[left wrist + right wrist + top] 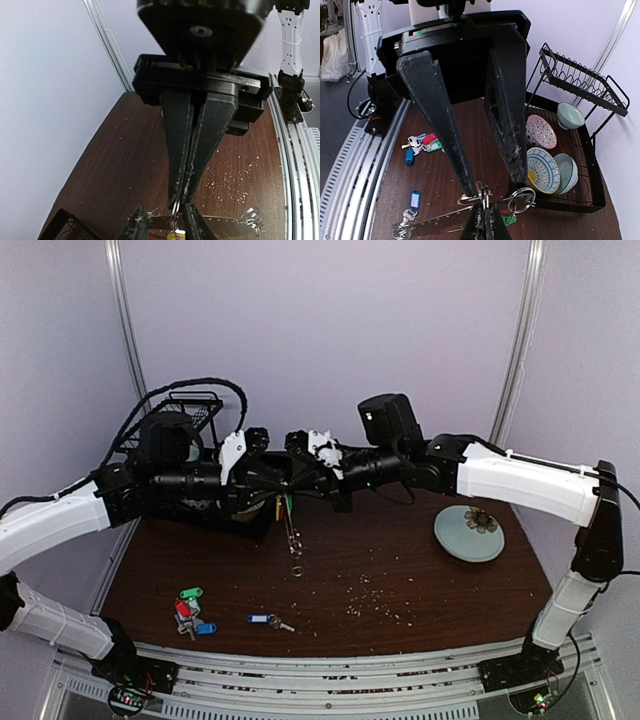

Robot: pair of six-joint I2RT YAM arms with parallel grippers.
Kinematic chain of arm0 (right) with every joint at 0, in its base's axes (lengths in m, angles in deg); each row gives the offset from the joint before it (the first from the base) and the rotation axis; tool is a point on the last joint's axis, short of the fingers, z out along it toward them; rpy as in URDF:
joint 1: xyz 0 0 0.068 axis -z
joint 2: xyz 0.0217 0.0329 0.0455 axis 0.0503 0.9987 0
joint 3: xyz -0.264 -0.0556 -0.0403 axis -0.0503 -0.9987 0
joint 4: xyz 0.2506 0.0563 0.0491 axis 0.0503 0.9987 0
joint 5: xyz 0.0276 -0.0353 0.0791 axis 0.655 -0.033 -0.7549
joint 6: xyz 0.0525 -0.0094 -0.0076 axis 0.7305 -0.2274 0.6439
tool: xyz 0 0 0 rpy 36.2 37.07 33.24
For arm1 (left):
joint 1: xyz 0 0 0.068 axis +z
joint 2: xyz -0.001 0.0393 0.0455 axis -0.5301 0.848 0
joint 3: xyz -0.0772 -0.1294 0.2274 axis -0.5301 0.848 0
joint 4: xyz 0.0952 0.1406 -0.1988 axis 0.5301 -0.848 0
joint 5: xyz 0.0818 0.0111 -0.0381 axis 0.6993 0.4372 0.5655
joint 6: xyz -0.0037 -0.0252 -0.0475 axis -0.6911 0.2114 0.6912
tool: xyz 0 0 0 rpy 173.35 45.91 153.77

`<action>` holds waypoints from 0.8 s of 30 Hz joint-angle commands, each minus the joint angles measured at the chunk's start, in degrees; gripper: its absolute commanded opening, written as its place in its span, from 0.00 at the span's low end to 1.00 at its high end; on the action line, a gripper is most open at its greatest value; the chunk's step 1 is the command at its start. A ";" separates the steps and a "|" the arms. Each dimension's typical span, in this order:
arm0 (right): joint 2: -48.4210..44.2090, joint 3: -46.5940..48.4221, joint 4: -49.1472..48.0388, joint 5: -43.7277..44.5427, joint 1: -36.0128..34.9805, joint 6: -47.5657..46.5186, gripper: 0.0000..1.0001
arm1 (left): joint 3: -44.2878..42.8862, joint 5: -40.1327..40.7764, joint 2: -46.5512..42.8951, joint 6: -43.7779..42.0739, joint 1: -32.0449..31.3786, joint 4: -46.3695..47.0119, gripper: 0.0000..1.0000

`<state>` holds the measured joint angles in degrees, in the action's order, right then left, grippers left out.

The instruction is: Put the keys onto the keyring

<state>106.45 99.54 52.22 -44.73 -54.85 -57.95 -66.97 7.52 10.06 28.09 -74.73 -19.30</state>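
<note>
Both arms meet tip to tip in mid-air over the worktop. Right claw is fully closed, tips pinching a thin wire ring at the top end of the keyring. Left claw is partly open, its fingers standing either side of the right claw's tips, not seen gripping anything. Keyring hangs edge-on straight below the two claws, with small wire rings at its lower end; can't tell if that end touches the worktop. Yellow tag and green tag sit right under the claw tips at the top of the keyring; can't tell how they attach. Keys with green, red and blue tags lie bunched on the worktop, well below the left claw, toward the near edge. One blue-tagged key lies alone near that bunch, below both claws. Pale green plate sits on the worktop off to the right claw's side, under its arm. Black dish rack holding bowls stands behind the left claw. Crumbs are scattered on the worktop below the right claw
</note>
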 commanded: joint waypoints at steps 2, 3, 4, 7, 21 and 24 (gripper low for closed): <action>-7.68 -10.61 -25.26 -6.15 0.34 17.55 0.00 | -0.22 0.51 -1.94 -0.86 -0.09 4.22 0.27; -8.34 -11.95 -28.01 -6.29 0.31 19.65 0.00 | -0.10 -0.25 -1.65 -1.07 -0.08 4.10 0.28; -8.80 -13.03 -30.39 -6.39 0.35 21.15 0.00 | -0.15 -1.07 -1.34 -1.08 -0.08 3.95 0.28; -9.79 -15.10 -34.20 -5.90 0.30 23.91 0.00 | -0.33 -3.17 -0.90 -1.08 -0.09 3.79 0.28; -8.37 -18.09 -43.23 -4.51 -0.66 30.93 0.00 | 0.74 -6.12 -0.64 1.37 -0.14 7.46 0.08; -7.96 -19.04 -47.37 -4.17 -0.68 33.11 0.00 | 1.09 -5.92 -0.49 1.51 -0.20 7.96 0.04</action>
<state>98.32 81.31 13.87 -49.11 -55.15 -28.79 -66.66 2.67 9.16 28.61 -74.86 -15.56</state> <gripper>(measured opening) 0.005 0.053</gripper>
